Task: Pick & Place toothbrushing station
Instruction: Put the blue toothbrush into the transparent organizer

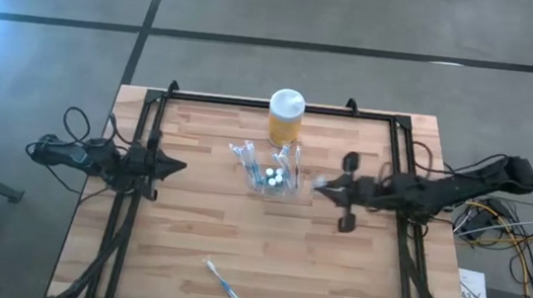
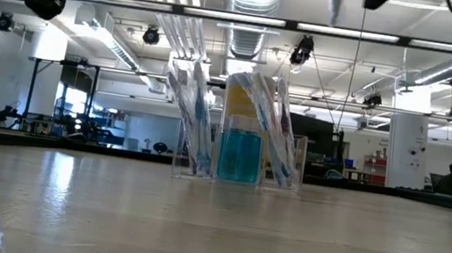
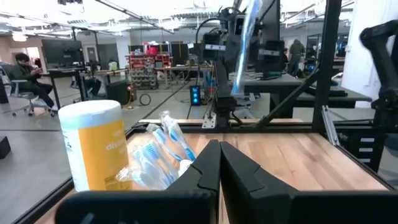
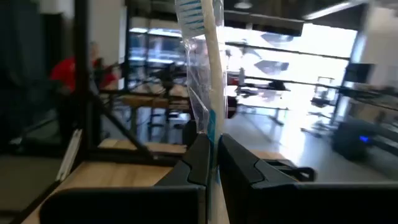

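Right gripper (image 4: 212, 152) is clamped on a packaged toothbrush (image 4: 202, 68), just beside the toothbrushing station (image 1: 272, 174) at mid-table (image 1: 186, 250). Left gripper (image 3: 219, 163) waits at the left edge, fingers together, holding nothing. Yellow jar (image 1: 285, 117) stands behind the station.

one holder (image 1: 272, 176) – one jar (image 1: 286, 118), one loose toothbrush (image 1: 225, 285)

Table (image 1: 186, 250) centre: toothbrushing station (image 1: 272, 175), toothbrushes (image 1: 244, 159) standing in it. Jar (image 1: 285, 118) just beyond at 12 o'clock. Left gripper (image 1: 177, 167) at 9, well apart; right gripper (image 1: 320, 185) at 3, near. Lone toothbrush (image 1: 224, 285) lies at 6, near table edge.
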`<act>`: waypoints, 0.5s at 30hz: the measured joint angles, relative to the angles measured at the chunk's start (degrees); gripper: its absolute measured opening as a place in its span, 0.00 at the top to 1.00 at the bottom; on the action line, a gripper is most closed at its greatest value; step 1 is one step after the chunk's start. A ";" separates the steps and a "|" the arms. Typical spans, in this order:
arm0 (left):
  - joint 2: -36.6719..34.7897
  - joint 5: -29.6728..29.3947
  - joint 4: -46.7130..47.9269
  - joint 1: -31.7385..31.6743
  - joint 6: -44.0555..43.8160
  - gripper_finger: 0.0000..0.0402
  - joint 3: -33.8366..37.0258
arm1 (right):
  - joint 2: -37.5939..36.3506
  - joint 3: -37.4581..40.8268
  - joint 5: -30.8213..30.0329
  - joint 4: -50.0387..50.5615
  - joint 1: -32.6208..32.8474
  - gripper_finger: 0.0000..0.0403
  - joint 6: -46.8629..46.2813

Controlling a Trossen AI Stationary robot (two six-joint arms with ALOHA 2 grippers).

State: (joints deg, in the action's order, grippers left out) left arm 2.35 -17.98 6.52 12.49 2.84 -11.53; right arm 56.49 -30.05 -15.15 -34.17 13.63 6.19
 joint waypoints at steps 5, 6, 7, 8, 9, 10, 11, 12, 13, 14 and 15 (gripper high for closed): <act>0.02 0.03 -0.93 0.00 0.17 0.98 1.07 | 9.87 -0.22 10.34 -7.63 -8.33 0.97 -4.57; 0.02 0.02 -0.99 0.00 0.17 0.98 1.07 | 11.62 0.71 11.91 -10.46 -9.95 0.97 -6.04; 0.02 0.02 -1.02 0.00 0.17 0.98 1.07 | 13.37 1.77 13.21 -13.50 -11.52 0.97 -7.30; 0.02 0.03 -1.02 0.00 0.17 0.98 1.07 | 15.23 2.98 13.90 -17.06 -12.88 0.97 -8.27; 0.02 0.04 -1.00 0.00 0.17 0.98 1.07 | 17.02 4.19 13.96 -20.43 -13.96 0.97 -8.95; 0.02 0.04 -1.00 0.00 0.17 0.98 1.07 | 18.67 5.22 13.95 -23.71 -14.83 0.97 -9.35; 0.02 0.04 -1.00 0.00 0.19 0.98 1.07 | 20.35 6.05 13.95 -26.99 -15.53 0.97 -9.32; 0.02 0.04 -1.00 0.00 0.19 0.98 1.07 | 22.11 6.78 13.92 -29.87 -15.99 0.97 -9.19; 0.02 0.04 -1.00 0.00 0.19 0.98 1.07 | 23.75 7.35 13.92 -31.93 -16.26 0.97 -9.12; 0.02 0.04 -1.00 0.00 0.28 0.98 1.07 | 25.38 7.74 13.88 -33.25 -16.52 0.97 -9.01; 0.02 0.04 -1.16 0.00 0.51 0.98 1.11 | 27.03 8.13 13.77 -34.28 -16.67 0.97 -8.90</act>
State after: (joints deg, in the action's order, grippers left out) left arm 2.37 -17.93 5.36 12.49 3.35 -10.42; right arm 83.52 -21.92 -1.38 -68.46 -3.04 -2.71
